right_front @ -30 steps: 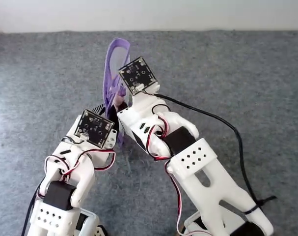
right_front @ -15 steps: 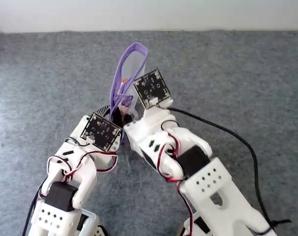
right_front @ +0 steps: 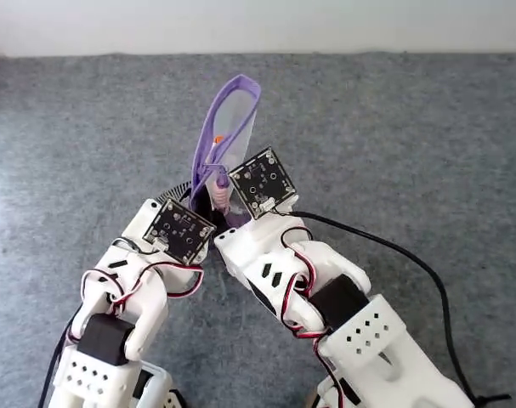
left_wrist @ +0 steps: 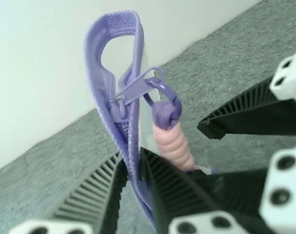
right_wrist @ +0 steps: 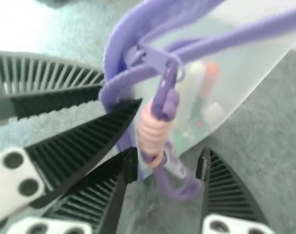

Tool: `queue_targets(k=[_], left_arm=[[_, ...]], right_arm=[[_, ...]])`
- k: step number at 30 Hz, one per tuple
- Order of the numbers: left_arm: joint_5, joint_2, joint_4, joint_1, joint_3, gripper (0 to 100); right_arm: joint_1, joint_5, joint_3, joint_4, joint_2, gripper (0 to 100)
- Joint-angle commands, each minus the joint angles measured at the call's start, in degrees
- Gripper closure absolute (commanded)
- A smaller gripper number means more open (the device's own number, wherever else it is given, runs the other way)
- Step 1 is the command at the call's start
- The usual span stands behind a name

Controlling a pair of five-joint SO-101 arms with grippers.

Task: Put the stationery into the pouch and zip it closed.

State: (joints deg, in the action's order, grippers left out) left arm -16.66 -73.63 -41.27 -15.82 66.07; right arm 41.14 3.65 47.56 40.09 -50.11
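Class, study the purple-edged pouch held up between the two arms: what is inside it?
Through the pouch's clear wall you can see blurred stationery: one orange-tipped piece, one white piece and something green. Their lower ends are covered by the pink zip charm, so the exact items cannot be told.

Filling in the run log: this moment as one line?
left gripper: shut on pouch edge | right gripper: open around pink zipper pull | pouch: upright, mouth open | stationery: inside pouch

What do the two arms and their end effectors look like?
The left arm and right arm are white plastic with black motor blocks, red, black and white wires, and a square black board at each wrist. A black cable runs from the right one. The left end effector and right end effector have black ribbed fingers.
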Motion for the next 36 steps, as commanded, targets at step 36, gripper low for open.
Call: queue_targets(k=[36], left_arm=[[-0.44, -3.69, -2.55, -0.53, -0.31, 99]], right_arm=[[-25.45, -13.01, -23.56, -20.79, 30.2, 99.1]])
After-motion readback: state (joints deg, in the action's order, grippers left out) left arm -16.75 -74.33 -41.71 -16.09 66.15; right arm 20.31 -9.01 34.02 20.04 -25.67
